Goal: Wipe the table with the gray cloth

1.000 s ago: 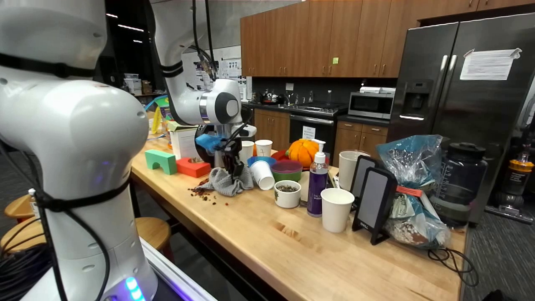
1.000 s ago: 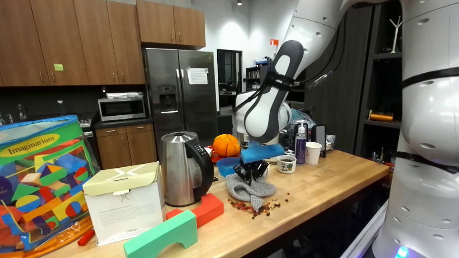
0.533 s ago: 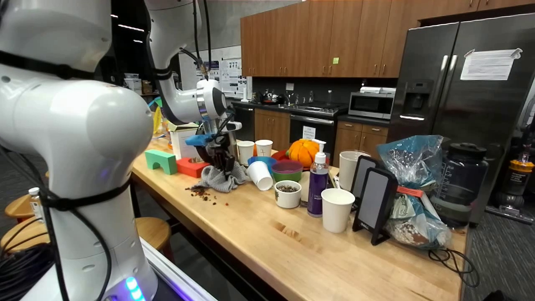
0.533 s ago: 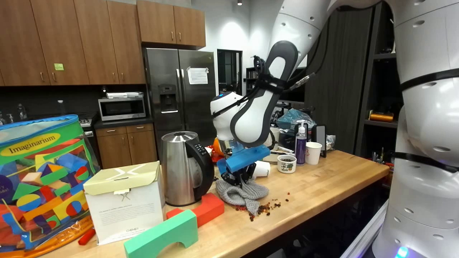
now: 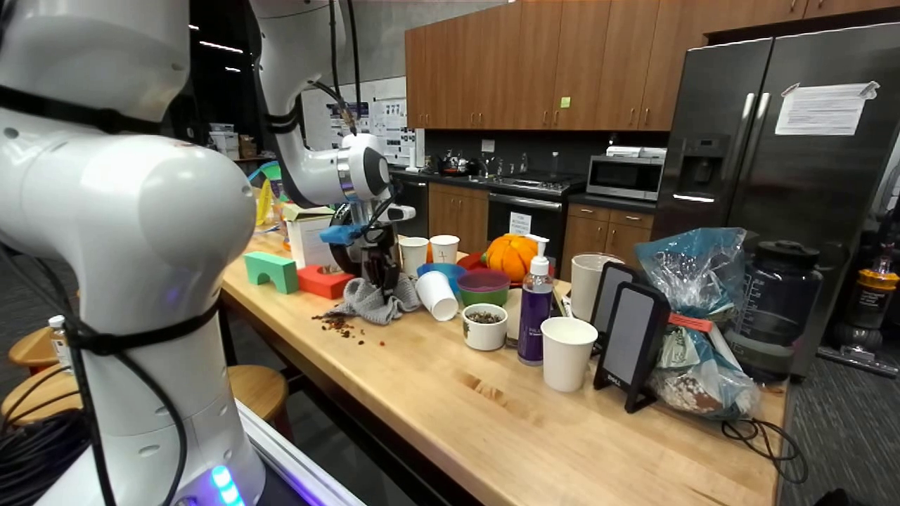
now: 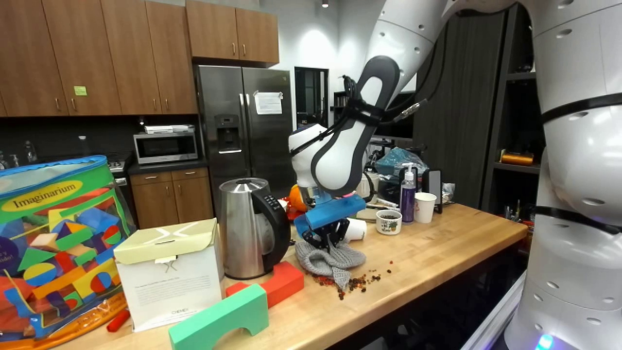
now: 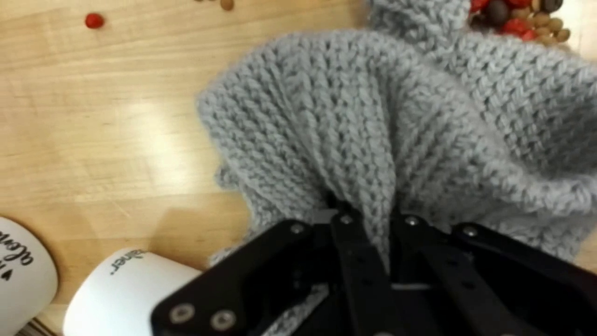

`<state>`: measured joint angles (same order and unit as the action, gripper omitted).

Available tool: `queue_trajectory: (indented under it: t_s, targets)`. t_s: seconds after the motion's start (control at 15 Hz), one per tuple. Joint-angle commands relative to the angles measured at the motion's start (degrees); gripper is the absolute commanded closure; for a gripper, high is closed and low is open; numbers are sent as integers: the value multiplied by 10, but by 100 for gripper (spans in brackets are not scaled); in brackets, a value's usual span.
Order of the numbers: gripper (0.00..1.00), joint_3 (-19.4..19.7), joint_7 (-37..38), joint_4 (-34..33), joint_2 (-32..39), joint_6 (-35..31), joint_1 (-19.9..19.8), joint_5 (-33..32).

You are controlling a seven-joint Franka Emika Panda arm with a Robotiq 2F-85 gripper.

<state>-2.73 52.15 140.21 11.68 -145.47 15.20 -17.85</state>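
The gray cloth [image 5: 365, 302] is a rumpled knitted fabric lying on the wooden table [image 5: 450, 400]. It also shows in an exterior view [image 6: 316, 260] and fills much of the wrist view [image 7: 326, 107]. My gripper [image 7: 373, 221] points down and is shut on a fold of the cloth, which rises between its fingers. In both exterior views the gripper [image 5: 383, 284] [image 6: 328, 241] is low over the cloth's middle. Small red, brown and black bits [image 6: 357, 283] lie on the table at the cloth's near edge, and some touch or lie partly under it.
A tipped white cup [image 5: 437, 295] lies close beside the cloth, with a small white bowl [image 5: 484, 327] beyond it. A steel kettle [image 6: 243, 228], a red block [image 6: 284, 284] and a green arch block [image 6: 221, 318] stand on the cloth's other side. The purple soap bottle [image 5: 536, 320] stands farther along.
My gripper has dragged the cloth a short way toward the kettle and red block, and the tipped cup now shows more clearly in an exterior view. Over the last half second it has barely moved.
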Motion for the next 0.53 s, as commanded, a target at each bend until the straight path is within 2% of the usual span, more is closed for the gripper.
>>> queue_trajectory:
  t_s: [0.0,0.47]
  targets:
    - [97,13,-20,27,29,-40,-38,37]
    - [97,18,-116,69,7,-94,-101,178]
